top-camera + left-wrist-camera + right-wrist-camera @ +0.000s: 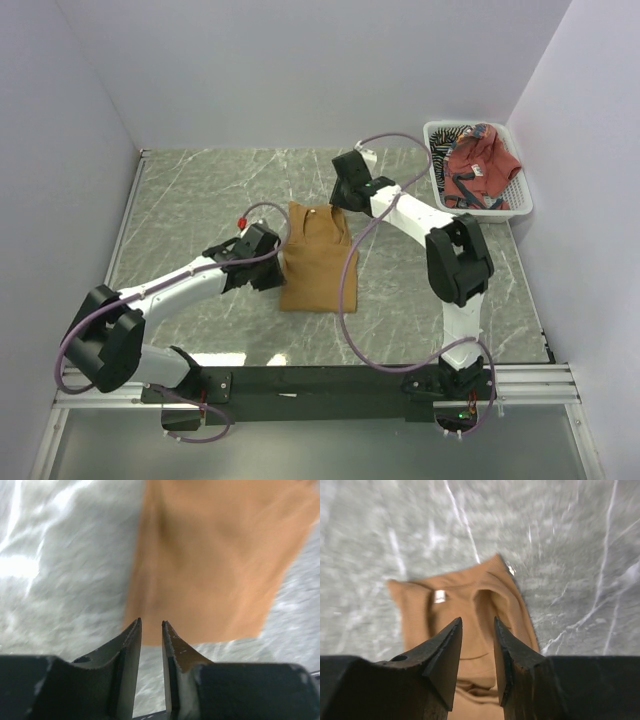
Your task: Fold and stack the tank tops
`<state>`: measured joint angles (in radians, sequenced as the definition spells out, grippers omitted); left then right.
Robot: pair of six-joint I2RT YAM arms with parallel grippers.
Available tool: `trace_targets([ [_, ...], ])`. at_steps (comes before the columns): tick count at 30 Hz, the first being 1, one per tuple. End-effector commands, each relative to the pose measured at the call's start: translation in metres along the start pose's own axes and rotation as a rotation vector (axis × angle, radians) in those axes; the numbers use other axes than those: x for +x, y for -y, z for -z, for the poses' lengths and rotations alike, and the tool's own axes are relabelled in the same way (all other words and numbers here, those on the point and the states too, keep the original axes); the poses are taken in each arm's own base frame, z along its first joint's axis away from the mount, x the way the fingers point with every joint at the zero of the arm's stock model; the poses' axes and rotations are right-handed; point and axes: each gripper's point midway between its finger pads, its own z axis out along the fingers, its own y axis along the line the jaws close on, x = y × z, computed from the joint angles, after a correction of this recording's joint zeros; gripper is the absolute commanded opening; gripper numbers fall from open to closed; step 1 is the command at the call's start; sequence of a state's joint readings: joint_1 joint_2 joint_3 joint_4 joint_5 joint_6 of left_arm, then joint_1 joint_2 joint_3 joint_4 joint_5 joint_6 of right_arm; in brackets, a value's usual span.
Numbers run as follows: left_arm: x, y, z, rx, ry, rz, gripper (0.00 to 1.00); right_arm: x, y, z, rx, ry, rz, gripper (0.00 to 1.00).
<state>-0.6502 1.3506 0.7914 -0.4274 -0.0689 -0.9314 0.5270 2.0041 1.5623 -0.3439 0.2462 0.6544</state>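
We've got the mustard tank top [316, 262] lying flat, well left of the basket [488, 213]. The red top [480, 165] and striped top [452, 135] are heaped inside it. The cloth looks light and limp, so we'd pinch hem corners or straps. Our left gripper [151, 627] is barely ajar and the right gripper [478, 625] wider, both holding nothing.
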Motion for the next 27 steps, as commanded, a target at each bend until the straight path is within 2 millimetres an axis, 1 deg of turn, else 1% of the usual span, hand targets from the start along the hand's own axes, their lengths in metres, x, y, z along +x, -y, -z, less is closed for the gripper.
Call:
trace_targets([
  [1, -0.046, 0.043, 0.005, 0.123, 0.109, 0.002, 0.29, -0.038, -0.002, 0.024, -0.006, 0.102, -0.010, 0.39],
  [2, -0.051, 0.047, -0.004, 0.128, 0.100, 0.021, 0.28, -0.041, 0.003, 0.020, 0.005, 0.103, -0.020, 0.39],
  [3, -0.068, 0.060, -0.003, 0.163, 0.125, 0.038, 0.27, -0.043, 0.004, 0.018, 0.006, 0.098, -0.027, 0.39],
  [4, -0.078, 0.070, -0.007, 0.187, 0.138, 0.046, 0.27, -0.043, 0.005, 0.014, 0.000, 0.087, -0.034, 0.39],
  [5, -0.086, 0.073, -0.024, 0.181, 0.138, 0.063, 0.26, -0.043, 0.013, 0.005, 0.015, 0.074, -0.042, 0.40],
  [6, -0.095, 0.080, -0.032, 0.190, 0.146, 0.068, 0.25, -0.044, 0.015, 0.001, 0.013, 0.070, -0.050, 0.39],
  [7, -0.114, 0.098, -0.034, 0.219, 0.175, 0.074, 0.25, -0.048, 0.015, -0.003, 0.007, 0.068, -0.058, 0.39],
  [8, -0.112, 0.100, -0.060, 0.215, 0.137, 0.074, 0.23, -0.043, 0.017, -0.010, 0.005, 0.044, -0.059, 0.39],
  [9, -0.131, 0.121, -0.060, 0.268, 0.153, 0.073, 0.20, -0.049, 0.018, -0.013, -0.001, 0.044, -0.068, 0.39],
  [10, -0.136, 0.127, -0.070, 0.277, 0.147, 0.075, 0.18, -0.049, 0.019, -0.016, -0.007, 0.035, -0.071, 0.38],
  [11, -0.132, 0.124, -0.095, 0.257, 0.108, 0.090, 0.16, -0.043, 0.019, -0.023, -0.021, 0.005, -0.073, 0.37],
  [12, -0.145, 0.139, -0.098, 0.290, 0.121, 0.094, 0.15, -0.045, 0.018, -0.026, -0.025, 0.000, -0.081, 0.33],
  [13, -0.148, 0.143, -0.106, 0.294, 0.118, 0.102, 0.15, -0.044, 0.018, -0.028, -0.029, -0.009, -0.080, 0.33],
  [14, -0.143, 0.140, -0.125, 0.282, 0.087, 0.116, 0.14, -0.039, 0.019, -0.032, -0.028, -0.023, -0.078, 0.32],
  [15, -0.152, 0.153, -0.127, 0.316, 0.102, 0.117, 0.14, -0.036, 0.017, -0.034, -0.041, -0.035, -0.079, 0.30],
  [16, -0.153, 0.156, -0.133, 0.320, 0.092, 0.123, 0.13, -0.032, 0.017, -0.035, -0.049, -0.044, -0.082, 0.30],
  [17, -0.147, 0.151, -0.150, 0.298, 0.067, 0.140, 0.13, -0.028, 0.017, -0.038, -0.053, -0.055, -0.085, 0.29],
  [18, -0.152, 0.160, -0.150, 0.320, 0.063, 0.141, 0.12, -0.022, 0.014, -0.040, -0.068, -0.071, -0.091, 0.28],
  [19, -0.150, 0.160, -0.159, 0.326, 0.057, 0.146, 0.12, -0.016, 0.015, -0.044, -0.070, -0.087, -0.096, 0.27],
  [21, -0.153, 0.171, -0.159, 0.374, 0.055, 0.145, 0.12, -0.008, 0.013, -0.047, -0.083, -0.110, -0.103, 0.26],
  [23, -0.155, 0.176, -0.162, 0.399, 0.058, 0.141, 0.13, -0.006, 0.011, -0.048, -0.100, -0.112, -0.114, 0.24],
  [24, -0.156, 0.181, -0.161, 0.417, 0.051, 0.138, 0.12, -0.001, 0.013, -0.048, -0.098, -0.122, -0.114, 0.24],
  [27, -0.155, 0.190, -0.168, 0.461, 0.039, 0.132, 0.12, 0.000, 0.011, -0.043, -0.115, -0.114, -0.126, 0.22],
])
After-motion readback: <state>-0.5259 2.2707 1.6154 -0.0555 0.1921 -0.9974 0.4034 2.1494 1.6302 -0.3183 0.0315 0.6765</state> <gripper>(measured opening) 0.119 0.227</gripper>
